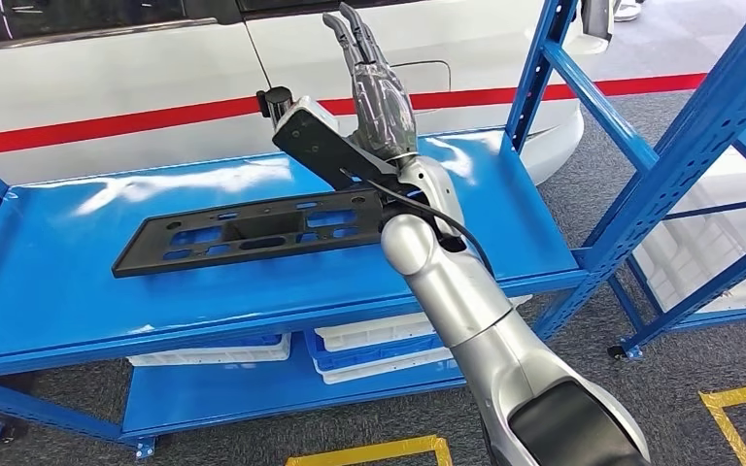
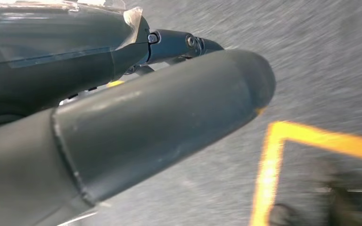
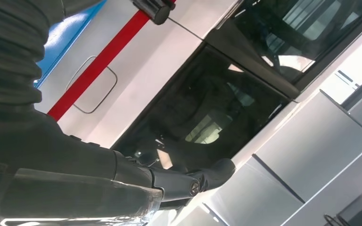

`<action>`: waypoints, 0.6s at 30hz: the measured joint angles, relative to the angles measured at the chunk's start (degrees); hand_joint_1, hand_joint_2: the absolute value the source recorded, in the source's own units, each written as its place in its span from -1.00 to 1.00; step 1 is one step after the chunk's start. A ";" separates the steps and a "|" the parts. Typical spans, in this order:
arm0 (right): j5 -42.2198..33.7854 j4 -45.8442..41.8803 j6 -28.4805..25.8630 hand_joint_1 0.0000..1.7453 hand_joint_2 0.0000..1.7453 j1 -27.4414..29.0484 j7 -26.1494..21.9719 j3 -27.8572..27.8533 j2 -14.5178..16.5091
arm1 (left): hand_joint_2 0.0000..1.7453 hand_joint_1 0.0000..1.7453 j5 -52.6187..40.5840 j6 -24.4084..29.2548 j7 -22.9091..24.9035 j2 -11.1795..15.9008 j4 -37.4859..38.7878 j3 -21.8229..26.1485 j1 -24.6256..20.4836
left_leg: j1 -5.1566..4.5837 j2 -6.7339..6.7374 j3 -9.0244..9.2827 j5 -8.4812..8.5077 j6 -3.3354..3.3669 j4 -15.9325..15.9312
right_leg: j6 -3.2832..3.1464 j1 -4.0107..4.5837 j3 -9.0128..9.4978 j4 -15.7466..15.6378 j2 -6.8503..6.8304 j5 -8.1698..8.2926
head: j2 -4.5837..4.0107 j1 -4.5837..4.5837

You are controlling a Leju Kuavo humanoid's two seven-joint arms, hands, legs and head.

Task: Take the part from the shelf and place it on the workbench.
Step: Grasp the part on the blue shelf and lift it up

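Observation:
A long flat black part (image 1: 253, 231) with several cut-outs lies across the top level of the blue shelf (image 1: 68, 291). My right hand (image 1: 374, 83) is raised above the part's right end, fingers straight and pointing up, holding nothing and clear of the part. In the right wrist view the right hand (image 3: 75, 179) has its fingers (image 3: 198, 181) stretched out toward a vehicle window. My left hand (image 2: 136, 117) hangs over the grey floor with its thumb and fingers extended and nothing in them.
A white vehicle (image 1: 107, 78) with a red barrier belt in front of it stands just behind the shelf. White trays (image 1: 379, 340) sit on the lower level. A second blue rack (image 1: 699, 126) stands at the right. Yellow floor tape (image 1: 369, 451) runs in front.

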 joint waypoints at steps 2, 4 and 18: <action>-0.04 -0.16 0.13 -1.00 1.00 0.00 0.02 0.13 0.34 | -1.00 -1.00 -0.20 -0.46 1.70 -0.18 0.21 -0.33 0.09 | -0.34 -0.09 0.54 -0.07 0.58 -0.63 | 0.73 0.21 0.07 -0.22 -0.01 -0.50 | 0.00 -0.02; -0.06 -0.36 0.16 -1.00 1.00 0.00 0.05 0.18 0.55 | -1.00 -1.00 -0.25 -0.53 2.07 -0.33 0.32 -0.65 0.15 | -0.24 -0.18 1.31 0.70 1.30 -1.19 | 1.19 0.32 -0.08 0.64 -0.21 -1.25 | 0.00 0.03; 0.60 -2.11 2.78 -1.00 1.00 1.40 -0.62 2.92 0.67 | -1.00 -1.00 -1.99 -1.50 3.10 -1.22 0.57 -2.01 0.25 | -1.25 -0.93 1.94 -0.35 1.17 -0.54 | 0.13 0.89 -1.87 0.23 -0.17 0.76 | 0.00 0.00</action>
